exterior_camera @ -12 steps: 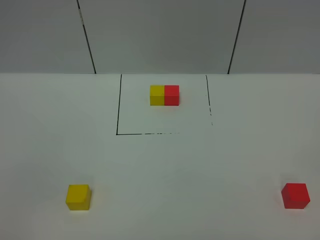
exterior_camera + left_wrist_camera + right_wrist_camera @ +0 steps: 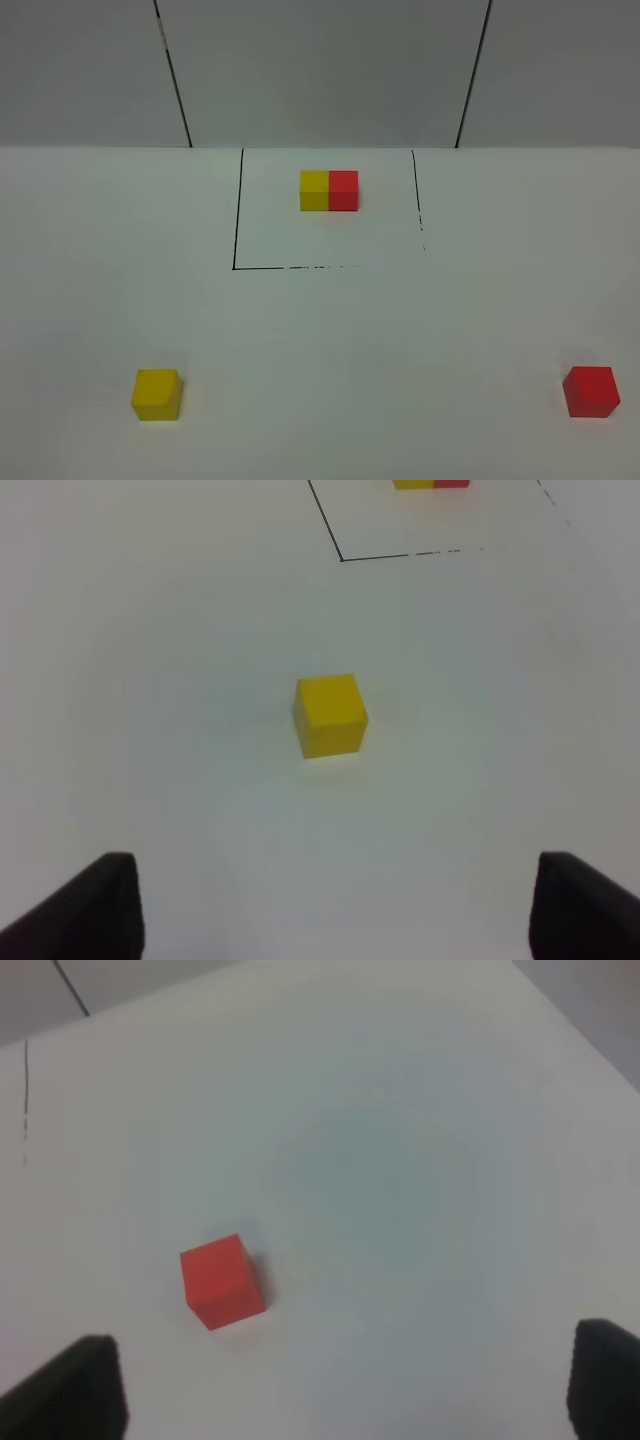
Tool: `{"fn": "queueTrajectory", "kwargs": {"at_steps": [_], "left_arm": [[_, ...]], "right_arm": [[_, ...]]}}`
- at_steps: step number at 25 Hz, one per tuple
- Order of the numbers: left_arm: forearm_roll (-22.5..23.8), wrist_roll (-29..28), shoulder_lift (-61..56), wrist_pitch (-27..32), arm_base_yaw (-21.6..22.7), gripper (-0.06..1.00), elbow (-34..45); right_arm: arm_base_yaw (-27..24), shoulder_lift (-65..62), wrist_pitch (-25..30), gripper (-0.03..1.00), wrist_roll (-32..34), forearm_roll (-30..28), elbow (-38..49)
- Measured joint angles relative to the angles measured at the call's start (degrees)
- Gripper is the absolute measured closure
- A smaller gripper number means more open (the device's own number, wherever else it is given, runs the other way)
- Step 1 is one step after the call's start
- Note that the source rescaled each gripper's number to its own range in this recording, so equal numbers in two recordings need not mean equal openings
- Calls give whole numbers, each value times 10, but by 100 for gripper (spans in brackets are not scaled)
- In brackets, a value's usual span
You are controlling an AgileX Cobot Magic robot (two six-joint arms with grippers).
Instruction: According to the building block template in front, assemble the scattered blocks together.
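Standing on one white table (image 2: 330, 330): one building block template (image 2: 329, 190), yellow half left, red half right, inside one black-lined square (image 2: 236, 220) at the far middle; one yellow block (image 2: 157, 394) near-left, one red block (image 2: 591, 391) near-right, well apart. Two grippers: left gripper (image 2: 335, 910) and right gripper (image 2: 345, 1395), each spread wide, pinching nothing, each short of its block.

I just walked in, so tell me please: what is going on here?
Nothing is held yet. The left gripper, open, faces the yellow cube; the right gripper, open, faces the red cube. The cubes lie far apart on the table. The joined yellow-red template sits inside the black-lined square.
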Motion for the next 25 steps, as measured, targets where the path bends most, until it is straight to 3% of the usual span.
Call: {"fn": "queueTrajectory", "kwargs": {"at_steps": [10, 15, 18, 25], "left_arm": [[-5, -1, 0, 0, 0, 30, 0], [-2, -51, 22, -12, 0, 30, -2], [-2, -80, 81, -24, 0, 28, -18], [-19, -82, 334, -28, 0, 25, -64]], "right_arm": [[0, 0, 0, 21, 0, 0, 0], [0, 0, 0, 21, 0, 0, 0], [0, 0, 0, 21, 0, 0, 0], [0, 0, 0, 21, 0, 0, 0]]}}
